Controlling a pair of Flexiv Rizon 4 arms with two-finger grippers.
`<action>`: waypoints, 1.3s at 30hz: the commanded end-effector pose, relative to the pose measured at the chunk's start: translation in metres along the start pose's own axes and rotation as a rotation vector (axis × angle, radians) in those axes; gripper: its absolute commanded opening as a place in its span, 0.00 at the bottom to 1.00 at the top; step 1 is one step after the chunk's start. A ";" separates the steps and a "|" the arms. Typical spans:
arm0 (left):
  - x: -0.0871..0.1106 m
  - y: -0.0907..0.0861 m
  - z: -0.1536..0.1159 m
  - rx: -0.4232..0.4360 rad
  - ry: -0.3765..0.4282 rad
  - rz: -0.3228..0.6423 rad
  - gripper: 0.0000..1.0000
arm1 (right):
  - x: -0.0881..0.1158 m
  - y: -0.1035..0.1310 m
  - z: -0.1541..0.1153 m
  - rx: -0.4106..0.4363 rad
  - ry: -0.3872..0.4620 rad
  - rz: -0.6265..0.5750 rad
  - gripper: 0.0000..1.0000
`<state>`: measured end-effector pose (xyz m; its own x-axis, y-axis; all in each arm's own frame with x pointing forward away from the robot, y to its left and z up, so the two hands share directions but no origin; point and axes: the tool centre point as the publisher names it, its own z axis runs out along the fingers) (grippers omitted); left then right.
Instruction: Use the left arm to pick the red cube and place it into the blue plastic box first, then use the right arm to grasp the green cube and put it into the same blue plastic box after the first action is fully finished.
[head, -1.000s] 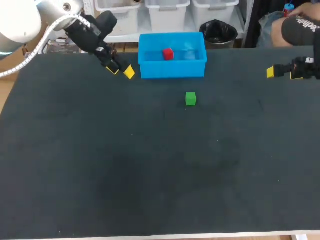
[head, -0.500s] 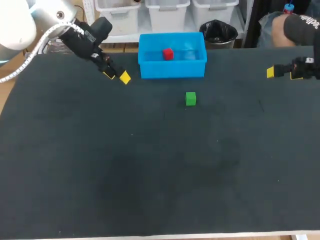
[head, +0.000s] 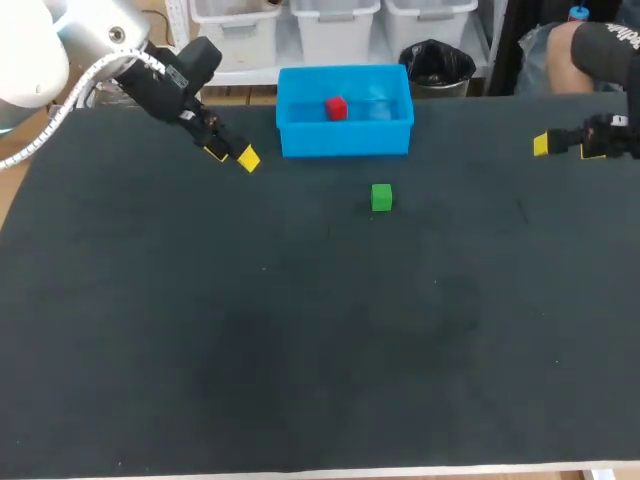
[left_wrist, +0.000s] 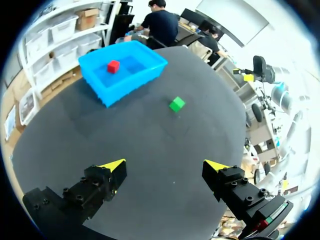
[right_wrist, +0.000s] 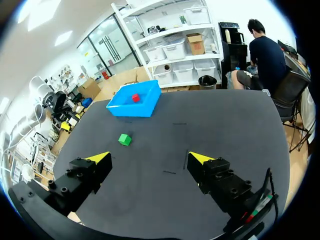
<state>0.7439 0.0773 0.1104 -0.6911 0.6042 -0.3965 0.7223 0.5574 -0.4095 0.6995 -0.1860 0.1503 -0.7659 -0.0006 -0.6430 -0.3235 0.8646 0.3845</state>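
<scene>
Left gripper (head: 232, 155) hangs released and empty near the tabletop's (head: 300, 330) far edge, just left of the box (head: 345, 140). Red cube (head: 336, 107) lies inside the box at the far edge; green cube (head: 381, 197) sits on the tabletop near the box's front. Right gripper (head: 565, 147) is released and empty at the right edge.

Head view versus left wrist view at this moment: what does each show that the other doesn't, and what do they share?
Head view only: the left arm from outside, in from the far left corner, and the table down to its near edge. Left wrist view only: the left gripper from behind, fingers wide apart, only bare table between them. Both: the red cube inside the blue box, and the green cube on the table outside it.
</scene>
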 end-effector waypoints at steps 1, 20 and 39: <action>0.000 0.000 0.000 0.001 -0.002 0.002 1.00 | 0.000 0.000 0.000 0.001 0.000 0.000 1.00; 0.000 0.000 0.000 0.001 -0.002 0.002 1.00 | 0.007 -0.005 -0.008 -0.054 -0.037 -0.012 1.00; 0.000 0.000 0.000 0.001 -0.002 0.002 1.00 | -0.007 0.021 0.015 0.014 0.111 -0.085 1.00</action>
<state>0.7440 0.0770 0.1106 -0.6918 0.6042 -0.3953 0.7216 0.5583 -0.4095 0.6990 -0.1737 0.1520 -0.7811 -0.1254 -0.6117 -0.4097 0.8422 0.3505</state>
